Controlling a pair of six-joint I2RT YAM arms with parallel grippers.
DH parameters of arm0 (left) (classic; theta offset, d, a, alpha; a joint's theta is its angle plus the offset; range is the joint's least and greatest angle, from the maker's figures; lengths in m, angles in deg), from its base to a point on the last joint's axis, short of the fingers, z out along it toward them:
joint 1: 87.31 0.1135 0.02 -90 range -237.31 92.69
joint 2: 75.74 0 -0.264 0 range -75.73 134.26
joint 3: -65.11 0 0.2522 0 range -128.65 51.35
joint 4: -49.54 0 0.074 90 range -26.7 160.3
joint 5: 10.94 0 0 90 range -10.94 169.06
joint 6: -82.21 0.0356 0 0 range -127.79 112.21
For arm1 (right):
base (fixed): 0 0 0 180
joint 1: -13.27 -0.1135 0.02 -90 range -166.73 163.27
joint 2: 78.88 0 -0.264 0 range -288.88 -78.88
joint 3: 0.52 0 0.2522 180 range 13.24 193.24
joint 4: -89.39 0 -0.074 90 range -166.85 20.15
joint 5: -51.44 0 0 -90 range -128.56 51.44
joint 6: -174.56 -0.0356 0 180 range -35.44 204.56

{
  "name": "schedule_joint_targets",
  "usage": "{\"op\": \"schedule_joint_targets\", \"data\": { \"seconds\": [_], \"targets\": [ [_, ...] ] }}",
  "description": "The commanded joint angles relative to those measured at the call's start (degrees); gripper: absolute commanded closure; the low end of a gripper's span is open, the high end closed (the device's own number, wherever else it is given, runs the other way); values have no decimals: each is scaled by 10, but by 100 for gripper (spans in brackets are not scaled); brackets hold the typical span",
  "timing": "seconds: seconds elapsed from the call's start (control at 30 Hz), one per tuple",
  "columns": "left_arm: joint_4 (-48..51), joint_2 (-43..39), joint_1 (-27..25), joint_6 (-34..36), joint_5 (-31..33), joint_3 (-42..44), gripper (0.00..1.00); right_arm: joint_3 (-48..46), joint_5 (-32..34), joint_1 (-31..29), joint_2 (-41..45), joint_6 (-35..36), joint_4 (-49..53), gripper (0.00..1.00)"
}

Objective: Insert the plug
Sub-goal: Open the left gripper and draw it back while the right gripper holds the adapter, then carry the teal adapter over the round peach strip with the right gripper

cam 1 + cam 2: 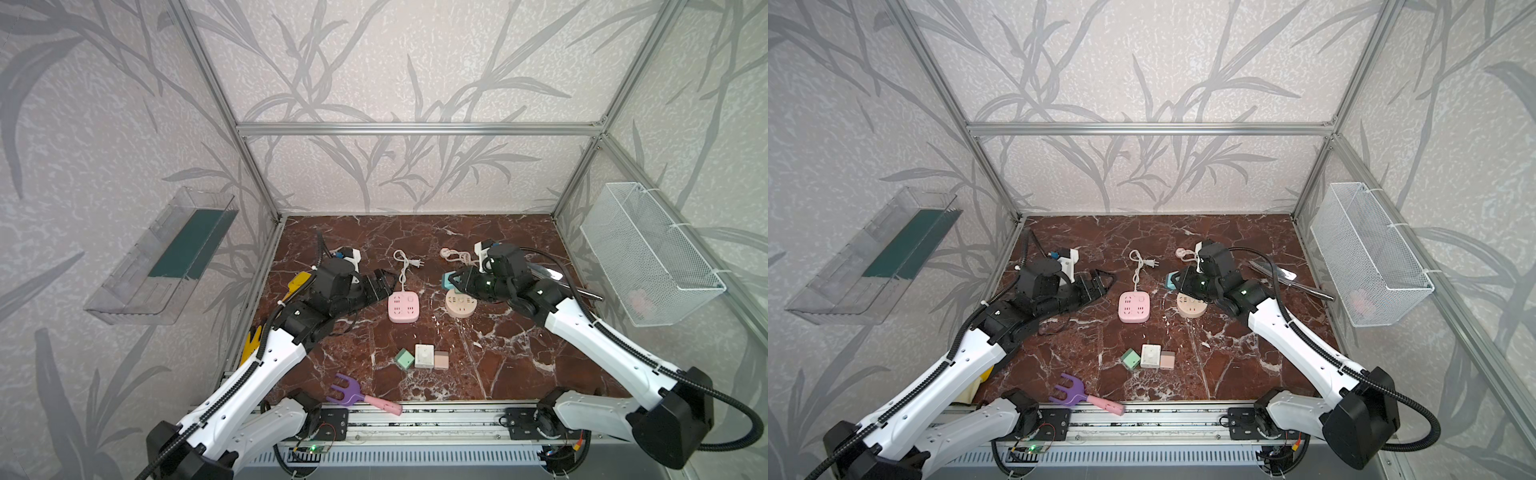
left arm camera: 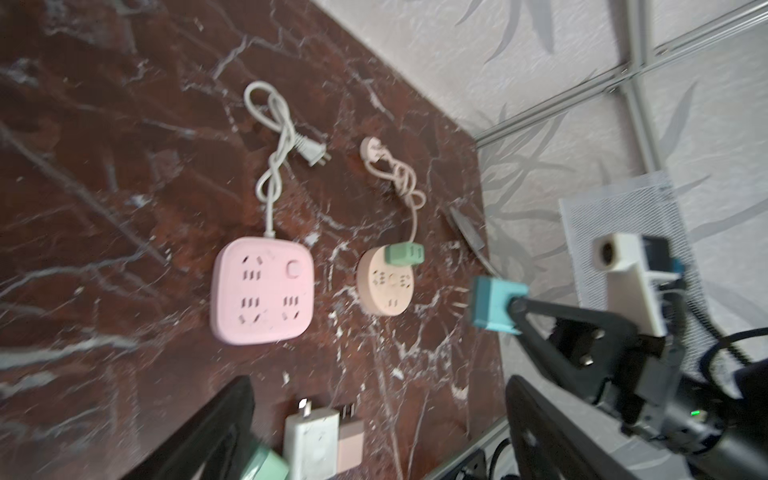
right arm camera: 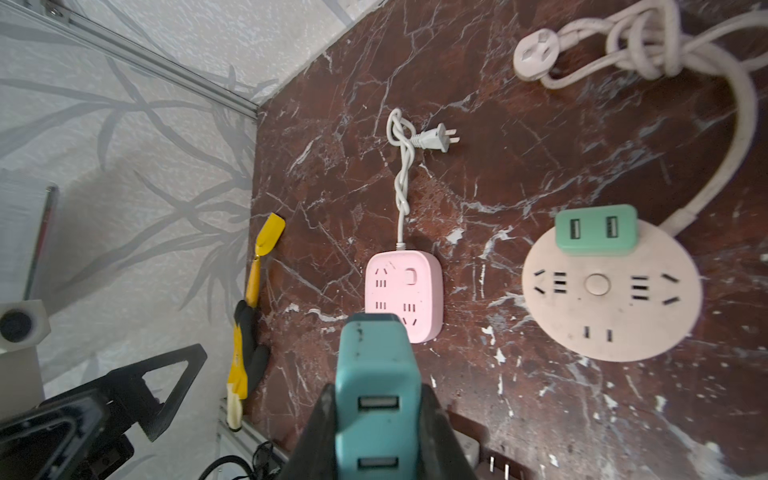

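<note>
Teal plug (image 3: 374,361) is clamped in right gripper (image 3: 378,386). Left gripper (image 1: 388,284) is spread wide, empty. Markings on round strip (image 3: 611,291) seem too blurred to be read.

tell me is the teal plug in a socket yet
Out. The teal plug is clamped in the right tool, clear of the round strip.

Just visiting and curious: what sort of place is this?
Likely a robot test booth: an aluminium frame lined with wallpaper, a left arm and right arm mounted in front, and a pink power strip on the tabletop.
</note>
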Motion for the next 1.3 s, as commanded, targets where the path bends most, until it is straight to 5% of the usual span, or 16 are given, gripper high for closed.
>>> {"op": "schedule_joint_targets", "data": {
  "seconds": [0.0, 0.33, 0.57, 1.27],
  "targets": [
    [90, -16, -3, 52, 25, 11, 10, 40, 52, 2, -23, 82, 107, 100],
    [103, 69, -42, 116, 73, -31, 12, 96, 100, 14, -82, 173, 193, 100],
    [46, 130, -79, 97, 49, -42, 14, 94, 123, 29, -92, 194, 219, 100],
    [-9, 125, -97, 107, 35, -23, 14, 155, 144, 47, -216, 213, 248, 100]
  ]
}}
